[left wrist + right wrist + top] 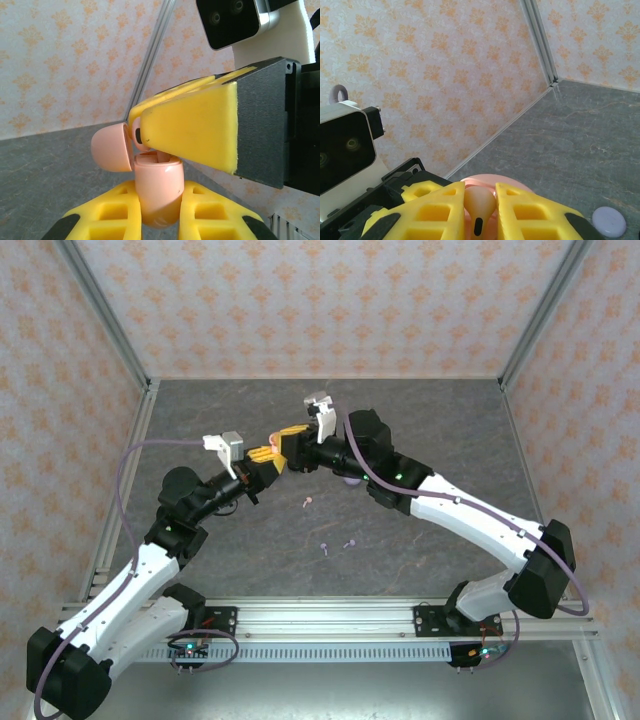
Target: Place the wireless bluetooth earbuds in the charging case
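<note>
In the left wrist view a pink charging case (pixel 159 192) stands upright, its lid (pixel 112 148) hinged open to the left. My left gripper (pixel 159 202) is shut on the case's body. Above the mouth of the case hang the yellow fingers (pixel 195 130) of my right gripper, with a pink earbud (pixel 137 137) at their tip. The right wrist view shows my right gripper (pixel 480 192) shut on that pink earbud (pixel 480 205), the pink case (pixel 492 179) just beyond it. From the top view, the left gripper (pixel 262 462) and right gripper (pixel 290 445) meet above mid-table.
Loose on the grey table lie a pink earbud (pixel 307 502) and two lavender earbuds (pixel 326 548) (pixel 349 543). A lavender disc case (pixel 609 221) rests on the table, partly under the right arm (pixel 350 480). Patterned walls close in the back and sides.
</note>
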Robot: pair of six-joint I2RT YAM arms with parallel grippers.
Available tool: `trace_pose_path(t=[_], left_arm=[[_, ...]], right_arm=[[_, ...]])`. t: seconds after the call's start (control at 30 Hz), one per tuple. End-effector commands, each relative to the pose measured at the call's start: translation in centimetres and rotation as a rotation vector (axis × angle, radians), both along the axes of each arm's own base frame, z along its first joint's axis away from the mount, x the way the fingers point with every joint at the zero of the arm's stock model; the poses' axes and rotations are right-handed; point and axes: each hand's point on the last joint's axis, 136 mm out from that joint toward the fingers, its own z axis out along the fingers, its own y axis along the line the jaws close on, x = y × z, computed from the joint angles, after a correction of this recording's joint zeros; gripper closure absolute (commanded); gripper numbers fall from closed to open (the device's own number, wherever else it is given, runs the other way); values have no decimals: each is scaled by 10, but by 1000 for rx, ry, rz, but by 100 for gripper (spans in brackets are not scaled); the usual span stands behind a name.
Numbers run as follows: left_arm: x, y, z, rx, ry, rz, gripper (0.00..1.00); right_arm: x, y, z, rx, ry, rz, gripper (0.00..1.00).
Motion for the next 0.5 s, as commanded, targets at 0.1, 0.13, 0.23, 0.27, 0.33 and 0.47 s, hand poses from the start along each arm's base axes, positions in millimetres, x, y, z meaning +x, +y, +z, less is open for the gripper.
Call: trace_pose_path(t=[0.1,0.13,0.23,0.27,0.33,0.47], left_arm=[[-7,1,17,-31,-71,-6,86],[-7,1,15,-29,-70,-6,86],[-7,1,13,-24,-71,-1,86],[-7,2,11,-21,-73,1,86],[-7,2,9,-14,-74,7,86],[-8,5,3,10,-77,24,86]], right_arm=[[-12,1,8,21,24,42,74],[-12,0,11,20,23,42,72],[-13,-4,23,10,17,28,64],[-13,-6,28,5,12,23,61],[-14,-12,37,-1,2,9,58],[-7,-35,45,-55,-3,-90,56]])
